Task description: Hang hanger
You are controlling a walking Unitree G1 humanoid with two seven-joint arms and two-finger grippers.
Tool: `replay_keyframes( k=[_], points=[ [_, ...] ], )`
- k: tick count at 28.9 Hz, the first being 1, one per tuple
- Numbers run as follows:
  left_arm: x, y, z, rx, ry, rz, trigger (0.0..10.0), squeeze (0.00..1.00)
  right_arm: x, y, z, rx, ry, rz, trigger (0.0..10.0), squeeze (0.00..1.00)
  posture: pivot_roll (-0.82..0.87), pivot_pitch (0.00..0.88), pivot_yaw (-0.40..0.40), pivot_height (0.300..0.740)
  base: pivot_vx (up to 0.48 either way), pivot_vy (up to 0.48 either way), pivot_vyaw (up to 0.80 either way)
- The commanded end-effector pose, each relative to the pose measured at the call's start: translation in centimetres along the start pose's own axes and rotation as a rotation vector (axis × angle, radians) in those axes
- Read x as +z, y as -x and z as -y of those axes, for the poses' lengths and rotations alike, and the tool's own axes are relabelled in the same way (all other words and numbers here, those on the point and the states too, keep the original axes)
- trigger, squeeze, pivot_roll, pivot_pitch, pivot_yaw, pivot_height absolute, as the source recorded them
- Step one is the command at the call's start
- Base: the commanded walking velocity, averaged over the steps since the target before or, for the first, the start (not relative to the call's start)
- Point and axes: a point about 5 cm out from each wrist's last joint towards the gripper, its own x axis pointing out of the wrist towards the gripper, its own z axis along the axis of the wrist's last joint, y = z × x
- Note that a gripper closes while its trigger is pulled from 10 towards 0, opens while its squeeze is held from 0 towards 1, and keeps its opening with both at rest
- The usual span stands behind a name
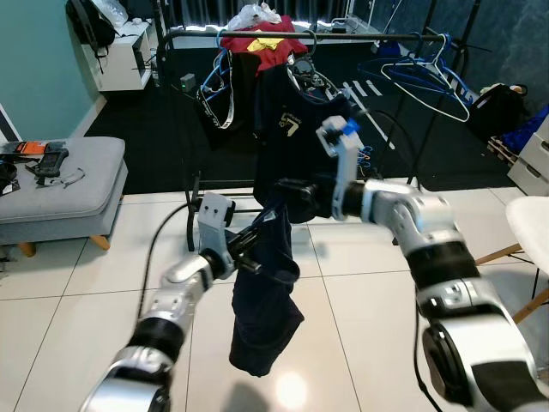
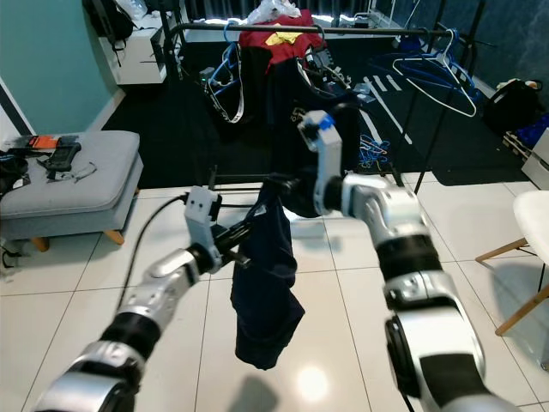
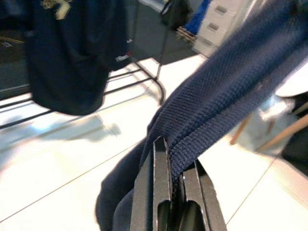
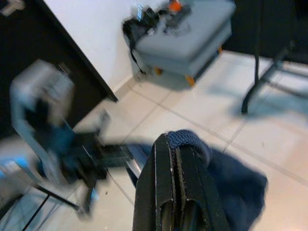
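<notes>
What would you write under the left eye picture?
Left gripper and right gripper hold a dark blue garment before a clothes rack.

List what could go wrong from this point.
1. The left gripper and right gripper pinch only the top edge of the navy garment; its weight hangs loose and could slip free.
2. The clothes rack already carries a dark shirt and empty hangers, so the garment or the arms could snag on them.
</notes>
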Motion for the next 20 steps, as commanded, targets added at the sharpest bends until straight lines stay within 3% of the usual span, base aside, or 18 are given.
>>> replay_keyframes(
  k=[1, 7, 8, 10, 11, 12, 13, 14, 18, 19, 20],
  points=[
    [0.1, 0.7, -0.4, 0.001, -0.020, -0.051, 0.0, 0.00, -0.1, 0.3, -0.2, 0.010, 0.017, 0.014, 9.8, 1.00, -0.06, 0.054, -0.011, 0.740, 0.000, 0.000, 0.00],
    [0.7, 1.8, -0.7, -0.011, -0.028, -0.109, 0.0, 0.00, -2.6, 0.6, 0.8, -0.109, -0.008, 0.036, 10.0, 1.00, -0.03, 0.040, 0.017, 0.740, 0.000, 0.000, 0.00],
    [0.6, 2.0, -0.8, -0.006, -0.022, -0.130, 0.0, 0.00, -3.4, 0.9, 1.4, -0.176, -0.011, 0.052, 10.0, 0.05, -0.02, 0.035, 0.026, 0.740, 0.000, 0.000, 0.00],
    [0.6, 2.0, -0.8, -0.006, -0.022, -0.130, 0.0, 0.00, -3.4, 0.9, 1.4, -0.176, -0.011, 0.052, 10.0, 0.05, -0.02, 0.035, 0.026, 0.740, 0.000, 0.000, 0.00],
    [0.2, 2.5, -0.7, -0.006, -0.016, -0.162, 0.0, 0.00, -4.0, 1.6, 2.2, -0.255, -0.023, 0.087, 10.0, 0.00, -0.02, 0.037, 0.032, 0.740, 0.000, 0.000, 0.00],
    [-0.4, 3.1, -0.4, -0.013, -0.004, -0.197, 0.0, 0.00, -4.3, 2.5, 2.7, -0.321, -0.033, 0.145, 10.0, 0.42, -0.02, 0.040, 0.041, 0.740, 0.000, 0.000, 0.00],
    [-0.4, 3.1, -0.4, -0.013, -0.004, -0.197, 0.0, 0.00, -4.3, 2.5, 2.7, -0.321, -0.033, 0.145, 10.0, 0.42, -0.02, 0.040, 0.041, 0.740, 0.000, 0.000, 0.00],
    [-1.2, 3.8, 0.0, -0.023, 0.020, -0.228, 0.0, 0.00, -4.7, 3.3, 3.1, -0.377, -0.033, 0.186, 10.0, 1.00, -0.01, 0.039, 0.039, 0.740, 0.000, 0.000, 0.00],
    [-2.2, 4.6, 0.8, -0.028, 0.057, -0.265, 0.0, 0.00, -4.8, 4.6, 3.7, -0.522, 0.016, 0.281, 10.0, 1.00, 0.00, 0.039, 0.028, 0.740, 0.000, 0.000, 0.00],
    [-2.5, 4.7, 0.9, -0.007, 0.077, -0.274, 0.0, 0.00, -4.4, 5.4, 4.2, -0.631, 0.030, 0.363, 10.0, 0.00, 0.00, 0.040, 0.020, 0.740, 0.000, 0.000, 0.00],
    [-2.5, 4.7, 0.9, -0.007, 0.077, -0.274, 0.0, 0.00, -4.4, 5.4, 4.2, -0.631, 0.030, 0.363, 10.0, 0.00, 0.00, 0.040, 0.020, 0.740, 0.000, 0.000, 0.00]
  ],
)
